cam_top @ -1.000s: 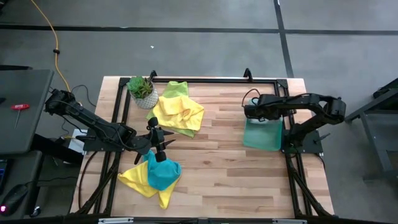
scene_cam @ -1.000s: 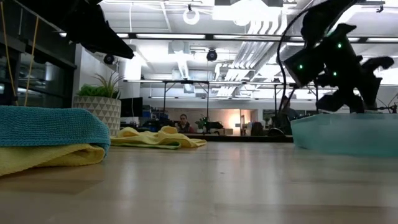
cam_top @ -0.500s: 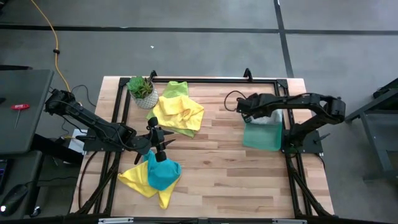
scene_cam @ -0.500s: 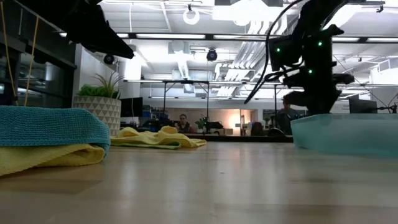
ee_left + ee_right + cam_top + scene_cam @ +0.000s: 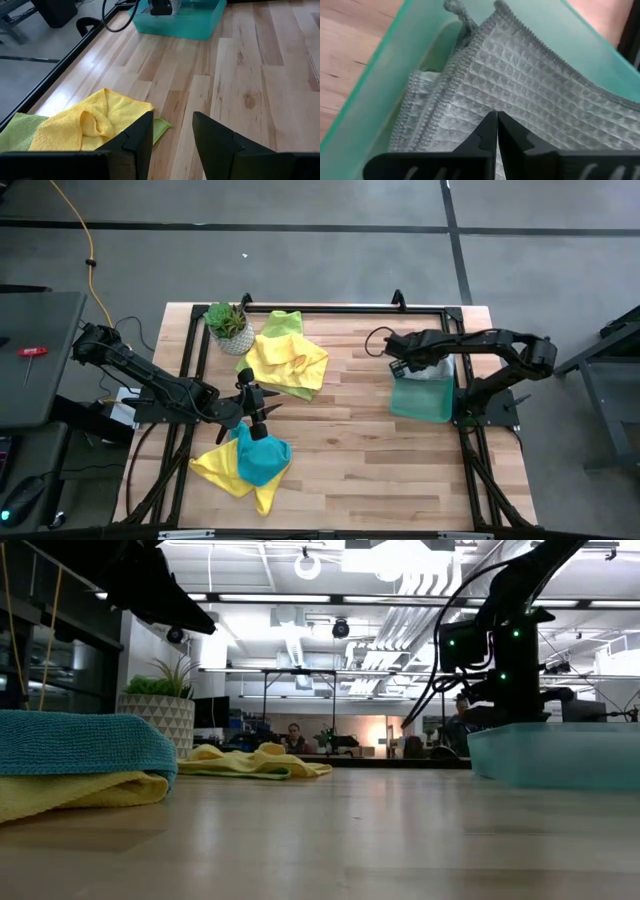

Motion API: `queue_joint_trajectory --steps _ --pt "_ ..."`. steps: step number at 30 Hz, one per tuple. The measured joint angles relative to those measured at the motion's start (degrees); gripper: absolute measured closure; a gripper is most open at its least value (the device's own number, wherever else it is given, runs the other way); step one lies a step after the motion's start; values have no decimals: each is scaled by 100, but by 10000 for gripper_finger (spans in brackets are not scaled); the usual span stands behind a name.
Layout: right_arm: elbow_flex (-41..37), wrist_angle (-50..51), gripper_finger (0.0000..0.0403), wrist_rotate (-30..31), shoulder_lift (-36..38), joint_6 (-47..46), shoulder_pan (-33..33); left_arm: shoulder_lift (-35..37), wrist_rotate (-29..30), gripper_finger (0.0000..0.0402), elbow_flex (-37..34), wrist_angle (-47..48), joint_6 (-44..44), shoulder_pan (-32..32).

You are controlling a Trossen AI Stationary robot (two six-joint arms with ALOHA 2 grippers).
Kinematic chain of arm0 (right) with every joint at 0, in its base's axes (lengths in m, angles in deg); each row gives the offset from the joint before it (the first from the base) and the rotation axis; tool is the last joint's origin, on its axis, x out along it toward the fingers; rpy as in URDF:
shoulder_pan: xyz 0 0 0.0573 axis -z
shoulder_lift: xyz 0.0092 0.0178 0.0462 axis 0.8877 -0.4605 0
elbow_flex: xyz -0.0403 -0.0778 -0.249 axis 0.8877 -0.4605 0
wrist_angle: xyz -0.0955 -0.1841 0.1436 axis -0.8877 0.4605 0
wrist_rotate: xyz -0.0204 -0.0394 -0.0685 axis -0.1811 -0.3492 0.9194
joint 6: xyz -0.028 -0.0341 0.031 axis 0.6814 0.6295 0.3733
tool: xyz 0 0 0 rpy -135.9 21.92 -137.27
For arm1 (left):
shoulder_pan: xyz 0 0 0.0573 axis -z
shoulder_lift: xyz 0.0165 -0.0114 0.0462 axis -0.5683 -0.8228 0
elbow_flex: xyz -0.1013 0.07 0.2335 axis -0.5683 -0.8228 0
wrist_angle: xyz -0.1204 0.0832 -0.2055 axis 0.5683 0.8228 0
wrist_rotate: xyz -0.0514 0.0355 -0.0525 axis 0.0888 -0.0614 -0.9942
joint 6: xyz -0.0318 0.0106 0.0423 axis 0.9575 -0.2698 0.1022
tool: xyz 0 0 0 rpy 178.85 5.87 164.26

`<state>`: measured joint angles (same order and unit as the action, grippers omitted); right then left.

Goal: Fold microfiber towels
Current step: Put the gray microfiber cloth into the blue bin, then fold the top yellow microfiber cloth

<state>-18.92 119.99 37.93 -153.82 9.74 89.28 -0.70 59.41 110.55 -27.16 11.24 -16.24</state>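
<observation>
A grey towel lies folded in the translucent green tray at the table's right. My right gripper is shut and points steeply down into the tray's far left corner, right over this towel. A teal towel lies on a yellow towel at the near left. My left gripper hangs open just above and beyond them, with nothing between its fingers. Another yellow towel lies crumpled on a lime green one at the far left. My right gripper comes at the grey towel from above, and its shut fingertips stand at the towel's waffle surface near one hemmed edge. I cannot tell whether they touch it. Nothing shows between the fingers.
A small potted plant stands at the far left corner beside the yellow and lime towels. A black frame runs along the table's edges. Bare wood lies between the towel piles and the tray.
My right gripper has tipped from a slant to pointing steeply down, has sunk into the tray's far left corner over the grey towel, and has shut. The towels have kept still.
</observation>
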Motion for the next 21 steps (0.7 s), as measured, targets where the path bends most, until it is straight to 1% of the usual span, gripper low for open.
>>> queue_joint_trajectory --steps 6,13,15,18,21 --pt "-108 -262 402 -244 2 11 70 1 11 272 0 0 0 2" --pt "-242 -1084 403 -657 2 211 70 2 11 272 0 4 -2 0" --pt "-230 -1208 403 -662 2 328 70 1 11 272 0 4 -20 2" --pt "-116 -1081 403 -594 3 433 70 0 11 272 0 2 -112 2" --pt "94 -600 403 -251 57 502 53 0 19 272 0 2 -111 2"
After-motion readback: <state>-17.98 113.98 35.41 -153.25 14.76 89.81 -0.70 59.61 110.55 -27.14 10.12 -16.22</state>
